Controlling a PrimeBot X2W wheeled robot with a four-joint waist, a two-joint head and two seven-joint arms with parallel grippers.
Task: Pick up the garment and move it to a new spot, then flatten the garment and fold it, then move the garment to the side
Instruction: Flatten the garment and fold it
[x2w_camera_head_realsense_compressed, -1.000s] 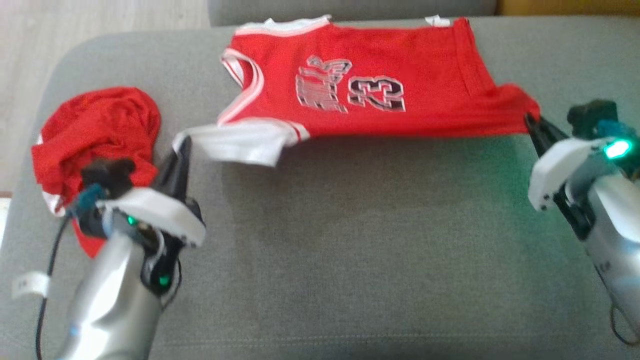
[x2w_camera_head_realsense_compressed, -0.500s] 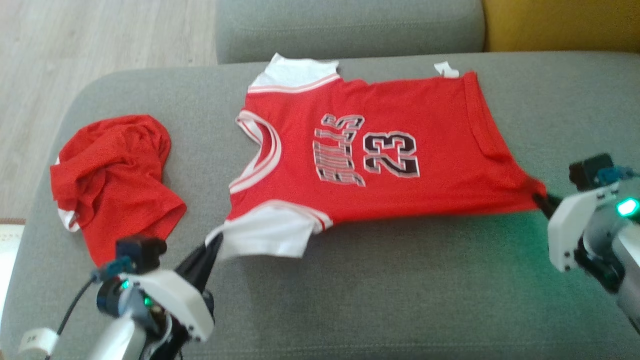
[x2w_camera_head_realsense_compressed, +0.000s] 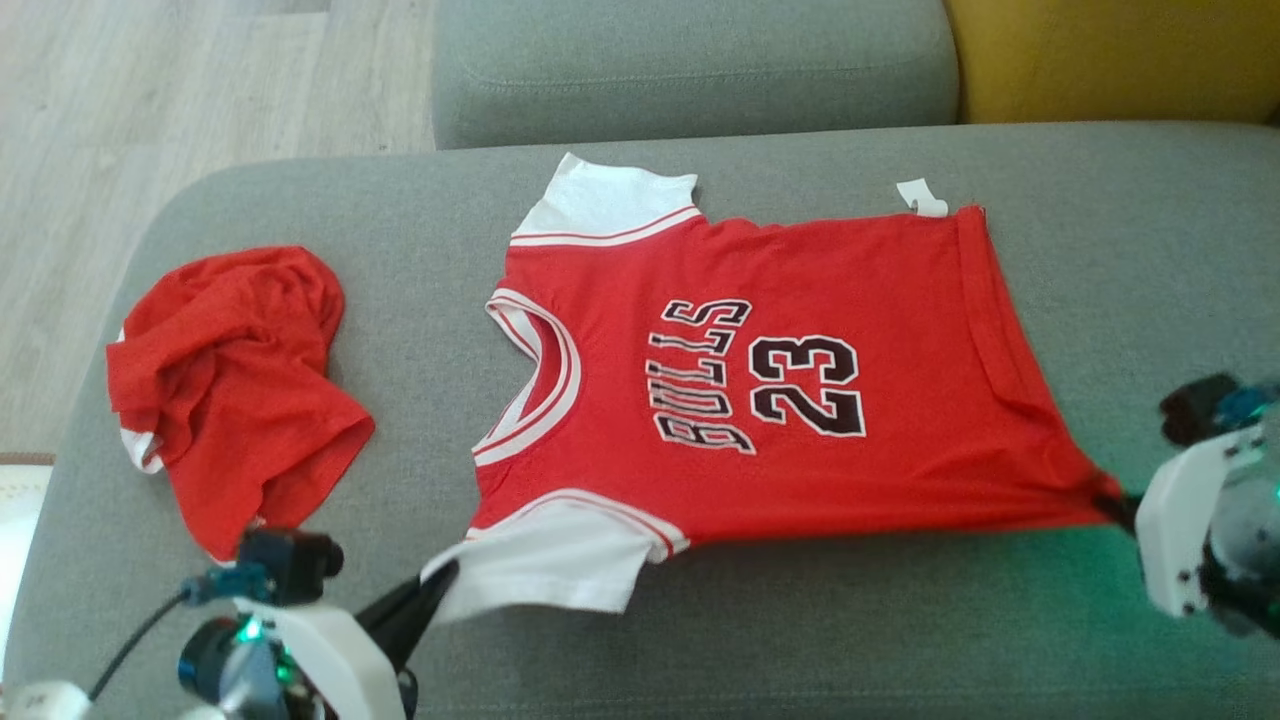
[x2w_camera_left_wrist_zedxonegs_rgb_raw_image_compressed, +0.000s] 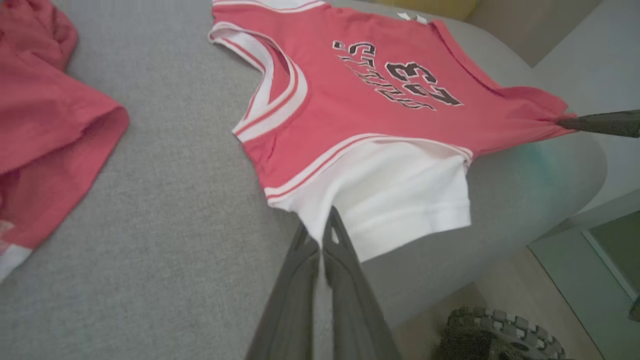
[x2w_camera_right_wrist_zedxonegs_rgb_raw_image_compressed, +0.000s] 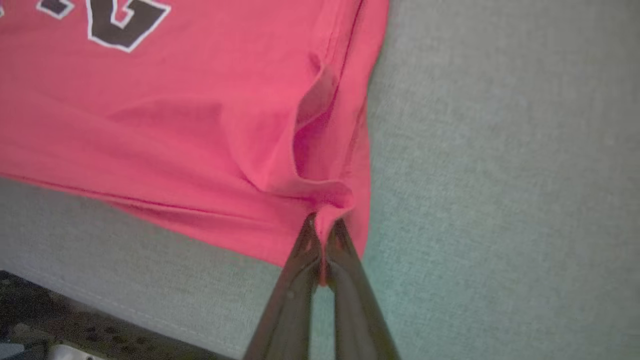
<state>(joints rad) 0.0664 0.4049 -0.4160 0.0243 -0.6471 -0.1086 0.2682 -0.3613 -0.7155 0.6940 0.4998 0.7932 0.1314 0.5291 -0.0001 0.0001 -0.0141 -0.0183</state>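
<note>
The garment (x2w_camera_head_realsense_compressed: 880, 280) is a red jersey with white sleeves and "BULLS 23" on its chest, spread face up across the grey seat, neck toward the left. My left gripper (x2w_camera_head_realsense_compressed: 445, 575) is shut on the edge of its near white sleeve (x2w_camera_left_wrist_zedxonegs_rgb_raw_image_compressed: 400, 200), with the left gripper (x2w_camera_left_wrist_zedxonegs_rgb_raw_image_compressed: 320, 235) pinching the cloth at its tips. At the right, my right gripper (x2w_camera_head_realsense_compressed: 1120, 505) is shut on the near red hem corner, and the right gripper (x2w_camera_right_wrist_zedxonegs_rgb_raw_image_compressed: 322, 225) has cloth bunched between its fingers. The garment (x2w_camera_right_wrist_zedxonegs_rgb_raw_image_compressed: 175, 125) is pulled taut along its near edge between both grippers.
A second, crumpled red cloth (x2w_camera_head_realsense_compressed: 230, 380) lies on the seat's left part. The grey seat cushion (x2w_camera_head_realsense_compressed: 800, 640) has bare room in front of the garment. Behind are a grey back cushion (x2w_camera_head_realsense_compressed: 690, 60) and a yellow cushion (x2w_camera_head_realsense_compressed: 1120, 50); wooden floor (x2w_camera_head_realsense_compressed: 150, 90) lies to the left.
Both grippers have drawn back toward me, dragging the garment nearer over the seat and laying it flatter. The head camera has also shifted, so the whole picture sits lower.
</note>
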